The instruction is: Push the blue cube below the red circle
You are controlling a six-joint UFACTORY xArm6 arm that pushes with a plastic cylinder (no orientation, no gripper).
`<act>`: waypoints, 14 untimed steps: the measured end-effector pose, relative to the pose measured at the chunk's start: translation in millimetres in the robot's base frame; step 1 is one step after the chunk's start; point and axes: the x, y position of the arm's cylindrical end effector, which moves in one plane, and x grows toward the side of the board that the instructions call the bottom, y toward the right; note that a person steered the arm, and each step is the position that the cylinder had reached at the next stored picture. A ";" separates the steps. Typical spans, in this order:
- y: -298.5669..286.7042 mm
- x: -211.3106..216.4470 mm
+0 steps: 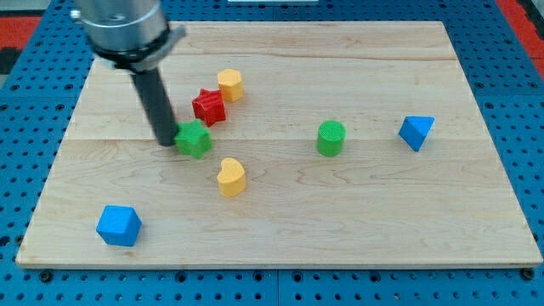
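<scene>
The blue cube (pixel 118 225) sits near the board's bottom-left corner. No red circle shows; the only red block in full view is a red star (pixel 208 106) in the upper middle. My tip (pixel 167 141) is at the end of the dark rod, touching the left side of a green star (pixel 194 139). The tip is well above and to the right of the blue cube, and just below-left of the red star.
A yellow block (pixel 230 85) sits right of and above the red star. A yellow heart (pixel 231 177) lies below the green star. A green cylinder (pixel 331 138) is right of centre. A blue triangular block (pixel 416 132) is at the right. The wooden board (pixel 340 229) rests on blue pegboard.
</scene>
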 end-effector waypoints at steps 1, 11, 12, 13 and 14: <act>48.5 -0.1; -47.0 153.0; -48.5 128.4; -50.2 114.4; -81.4 114.4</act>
